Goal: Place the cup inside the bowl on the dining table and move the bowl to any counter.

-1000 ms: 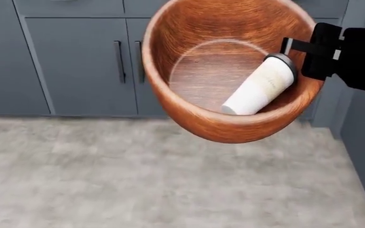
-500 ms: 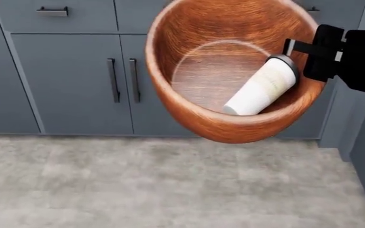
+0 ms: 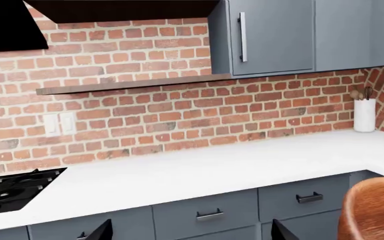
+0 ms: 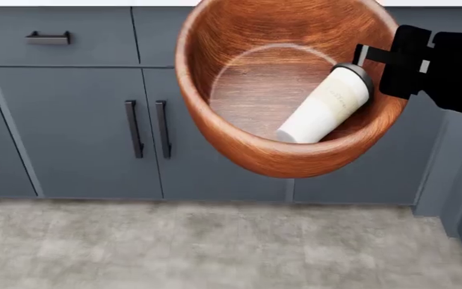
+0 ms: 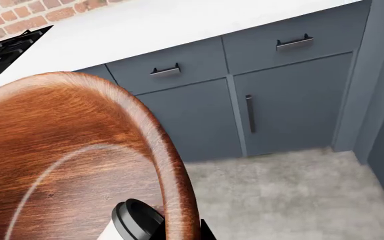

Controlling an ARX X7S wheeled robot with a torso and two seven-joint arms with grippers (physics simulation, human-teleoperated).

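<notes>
The reddish-brown wooden bowl (image 4: 219,114) hangs in the air in front of grey cabinets, tilted toward me. Inside it the white cup (image 4: 323,108) with its black lid lies on its side against the wall. My right gripper (image 4: 378,59) is shut on the bowl's rim at the right. In the right wrist view its fingers (image 5: 207,233) pinch the rim of the bowl (image 5: 172,165) beside the cup's lid (image 5: 135,222). My left gripper (image 3: 190,232) is open and holds nothing, facing the white counter (image 3: 199,170). The dining table is out of view.
Grey base cabinets (image 4: 70,120) with black handles stand under the counter, over a grey stone floor (image 4: 175,247). A black hob (image 3: 12,190) sits at the counter's left end and a white utensil pot (image 3: 364,115) at its far right corner. A shelf (image 3: 132,84) and a wall cupboard hang above.
The cabinets have slid down and grown in the head view, and the counter's white edge now shows at the top. The bowl and cup stay in the right gripper.
</notes>
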